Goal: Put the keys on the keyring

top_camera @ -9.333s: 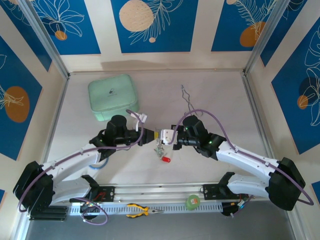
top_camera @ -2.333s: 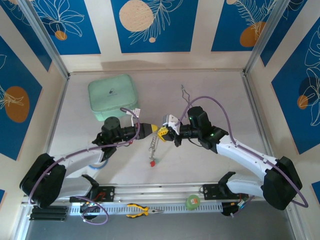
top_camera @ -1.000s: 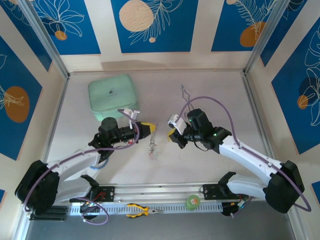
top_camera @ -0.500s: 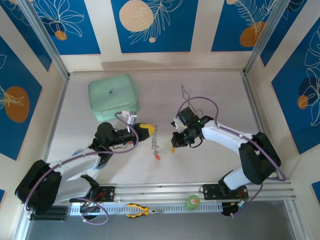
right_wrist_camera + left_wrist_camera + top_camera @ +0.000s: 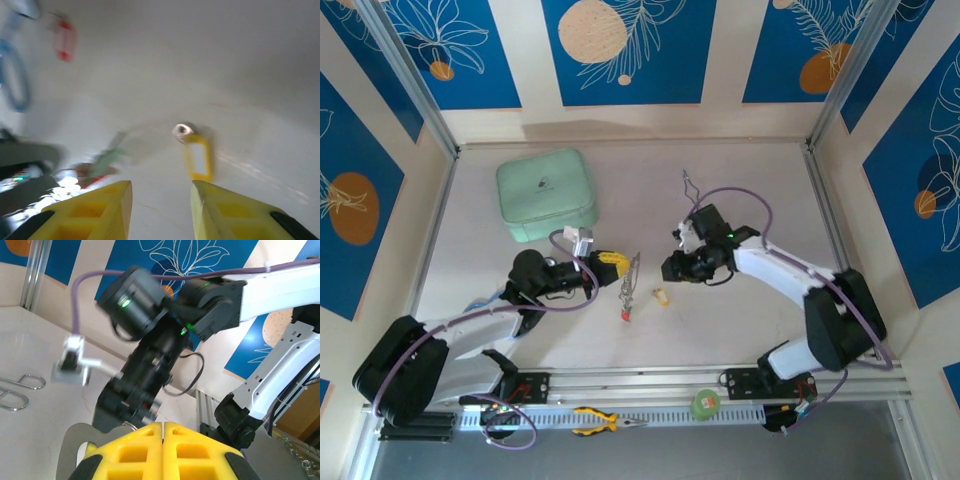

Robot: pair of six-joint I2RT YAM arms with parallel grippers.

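Observation:
My left gripper (image 5: pixel 617 262) is shut on the keyring (image 5: pixel 632 271), a flat grey metal loop. Keys hang from it, with a red tag (image 5: pixel 626 316) lowest. In the left wrist view the yellow fingertips (image 5: pixel 150 432) are pressed together, and the grey keyring (image 5: pixel 70 444) juts out to their left. My right gripper (image 5: pixel 668 270) hovers open just right of the keyring, holding nothing. A key with a yellow tag (image 5: pixel 662 296) lies loose on the table below it. In the right wrist view this yellow-tagged key (image 5: pixel 197 159) sits just beyond the open right gripper (image 5: pixel 161 184).
A mint-green case (image 5: pixel 547 193) stands at the back left. Thin silver tongs (image 5: pixel 692 188) lie at the back middle. Yellow-handled pliers (image 5: pixel 605 421) and a green roll (image 5: pixel 705 403) rest on the front rail. A blurred pale blue ring (image 5: pixel 12 75) shows far left in the right wrist view.
My right gripper has opened, and the yellow-tagged key now lies on the table. The right arm has drawn back and down a little. The left gripper still holds the keyring.

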